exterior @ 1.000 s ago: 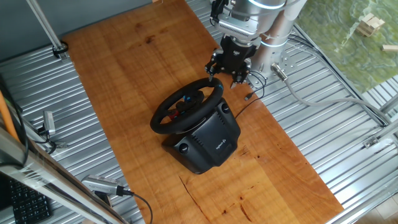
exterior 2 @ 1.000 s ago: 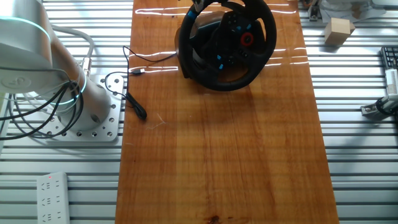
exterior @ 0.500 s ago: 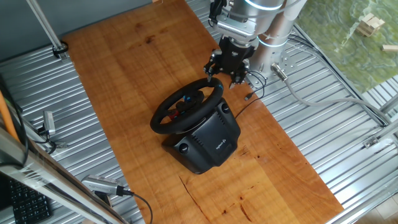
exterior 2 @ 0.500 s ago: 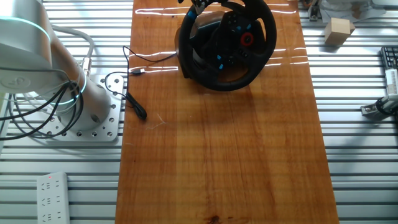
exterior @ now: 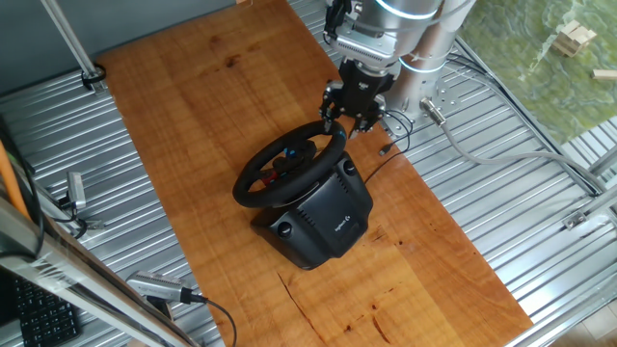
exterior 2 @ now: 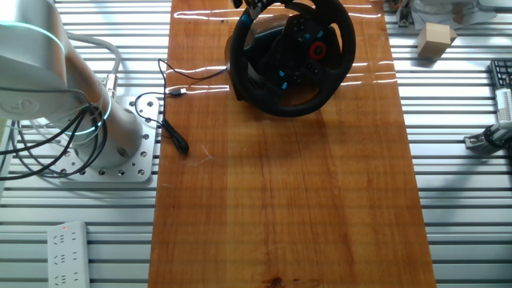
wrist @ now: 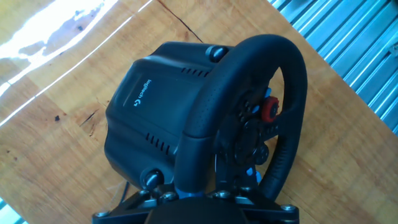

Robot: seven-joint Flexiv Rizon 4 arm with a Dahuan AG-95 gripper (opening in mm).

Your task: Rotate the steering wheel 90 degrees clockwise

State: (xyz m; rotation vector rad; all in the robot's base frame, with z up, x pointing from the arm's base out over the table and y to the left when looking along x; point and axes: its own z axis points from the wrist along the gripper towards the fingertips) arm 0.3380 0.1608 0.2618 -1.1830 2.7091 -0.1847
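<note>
The hand [exterior: 345,121] has dropped a touch lower than half a second ago and now sits right at the far rim of the steering wheel [exterior: 289,164], its fingers straddling the rim; the hand view shows the rim running up from between the finger bases, but whether they pinch it I cannot tell. The wheel itself has not turned: its red hub button sits just where it did. The wheel stands tilted on the boxy black base [exterior: 323,220] with the white logo, near the middle of the wooden surface [exterior: 222,96]. Just beside the base a thin black cable [exterior 2: 172,96] trails off the wood toward the arm's mount [exterior 2: 120,144]. Well away past the wheel lies a small wooden block [exterior 2: 436,40].
</note>
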